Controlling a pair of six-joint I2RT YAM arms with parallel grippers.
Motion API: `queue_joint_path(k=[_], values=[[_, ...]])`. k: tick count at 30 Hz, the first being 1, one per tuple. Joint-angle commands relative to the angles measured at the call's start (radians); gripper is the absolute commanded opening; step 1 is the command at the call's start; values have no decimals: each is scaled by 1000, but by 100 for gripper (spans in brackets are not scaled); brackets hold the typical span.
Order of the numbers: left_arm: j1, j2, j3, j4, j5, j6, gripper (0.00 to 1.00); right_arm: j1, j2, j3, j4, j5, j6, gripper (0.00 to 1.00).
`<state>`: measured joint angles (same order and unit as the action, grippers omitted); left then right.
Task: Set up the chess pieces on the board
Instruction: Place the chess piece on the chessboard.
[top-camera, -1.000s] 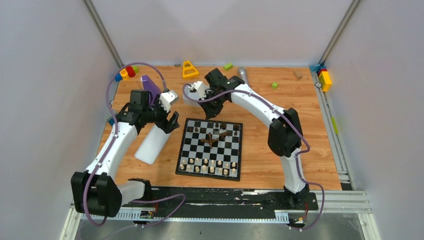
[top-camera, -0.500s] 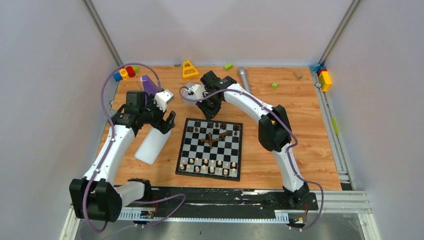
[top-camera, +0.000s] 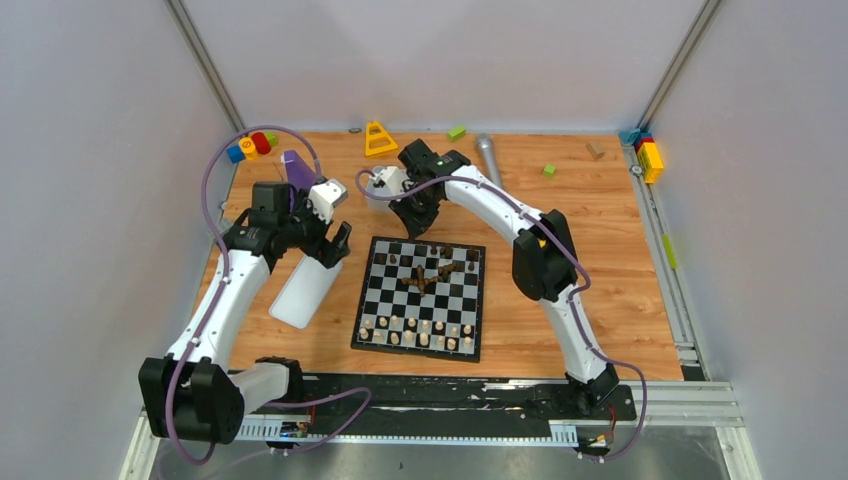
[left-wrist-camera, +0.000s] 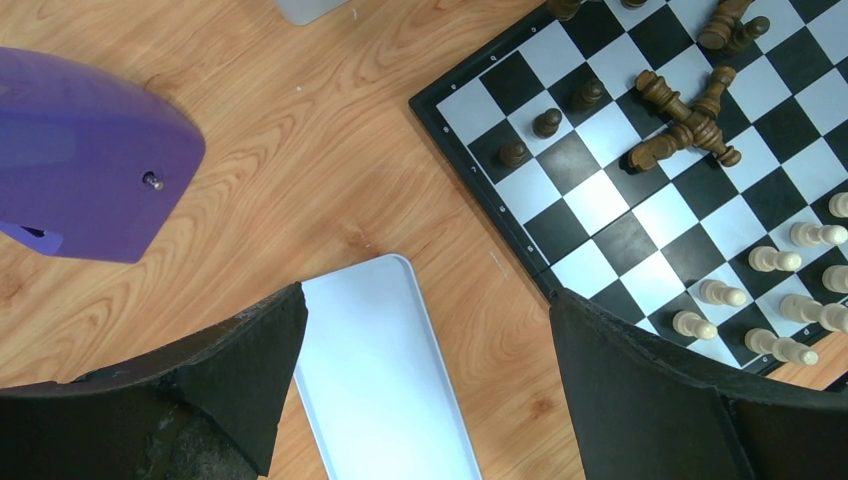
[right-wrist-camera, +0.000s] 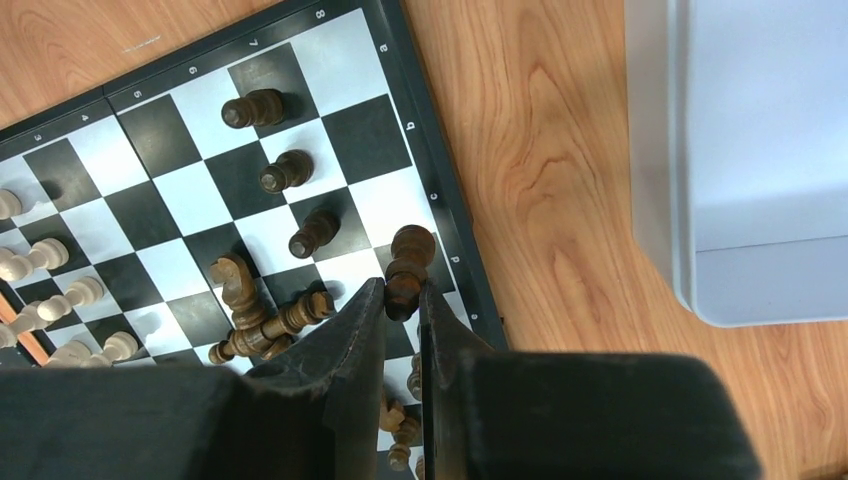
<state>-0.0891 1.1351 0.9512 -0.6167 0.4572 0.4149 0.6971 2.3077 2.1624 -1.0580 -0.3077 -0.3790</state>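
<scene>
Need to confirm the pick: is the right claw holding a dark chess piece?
Yes, the right wrist view shows the right claw pinched shut on a dark brown piece.

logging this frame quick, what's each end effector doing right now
left end effector: open, holding nothing
right end effector: closed on a dark chess piece

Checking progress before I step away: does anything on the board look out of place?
Yes. Several dark brown pieces lie toppled in a tangled heap in the middle of the board, some crossing each other, instead of standing on their own squares. The pale pieces stand in rows along the near edge.
</scene>
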Motion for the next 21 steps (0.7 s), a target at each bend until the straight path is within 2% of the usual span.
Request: queue_joint_path(k=[1,21], values=[[11,-29,29,7,0,-23,99,10,31,52,0,-23,0,5],[54,-54,23,9,1,-30,99,42,78,53,1,-1,-7,8]])
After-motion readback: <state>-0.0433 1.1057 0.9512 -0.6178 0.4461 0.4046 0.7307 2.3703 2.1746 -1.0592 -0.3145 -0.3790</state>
